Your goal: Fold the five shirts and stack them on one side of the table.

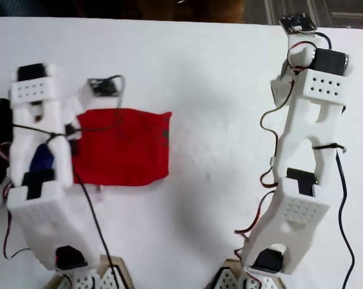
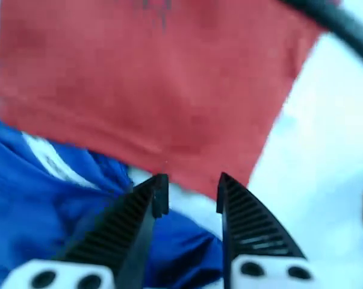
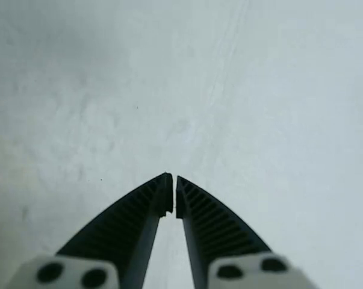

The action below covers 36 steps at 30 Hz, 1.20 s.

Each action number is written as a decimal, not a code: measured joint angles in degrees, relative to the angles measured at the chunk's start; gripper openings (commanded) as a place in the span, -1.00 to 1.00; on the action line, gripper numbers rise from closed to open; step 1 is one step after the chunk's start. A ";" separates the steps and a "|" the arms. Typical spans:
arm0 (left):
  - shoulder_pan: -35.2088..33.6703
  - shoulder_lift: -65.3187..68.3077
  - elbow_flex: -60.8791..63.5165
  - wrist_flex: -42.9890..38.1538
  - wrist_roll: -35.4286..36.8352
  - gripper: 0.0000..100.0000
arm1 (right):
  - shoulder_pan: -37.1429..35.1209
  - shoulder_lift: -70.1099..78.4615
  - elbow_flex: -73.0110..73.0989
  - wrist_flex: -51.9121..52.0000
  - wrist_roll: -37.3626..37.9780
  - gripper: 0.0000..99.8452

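Bench (image 1: pixel 217 72): white, matte, faintly creased covering.

High view: red shirt (image 1: pixel 122 146), soft cloth, folded to a flat rectangle, lies left of centre, just beside the left arm (image 1: pixel 40 198). Blue shirt (image 1: pixel 43 158) shows beneath that arm.

Left wrist view: left gripper (image 2: pixel 191 183), ribbed black fingers spread, pinching nothing, poised at the red shirt's edge, with the rumpled blue shirt alongside.

Right wrist view: right gripper (image 3: pixel 173 180), fingers pressed together, empty, over bare bench.

Step judged: stacking the folded red shirt with the blue. The next move likely calls for an edge grip that keeps the fold intact.
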 measured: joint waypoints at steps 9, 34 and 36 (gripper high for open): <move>1.41 7.21 -11.78 -0.18 24.70 -0.69 | -9.67 0.00 0.00 -1.32 0.00 -0.96; -25.05 7.56 -4.84 0.00 47.03 -0.92 | -34.46 21.54 0.09 -22.59 7.12 -0.96; -25.49 7.56 -4.84 0.00 47.30 -0.93 | -34.46 23.74 0.09 -23.82 7.30 -0.96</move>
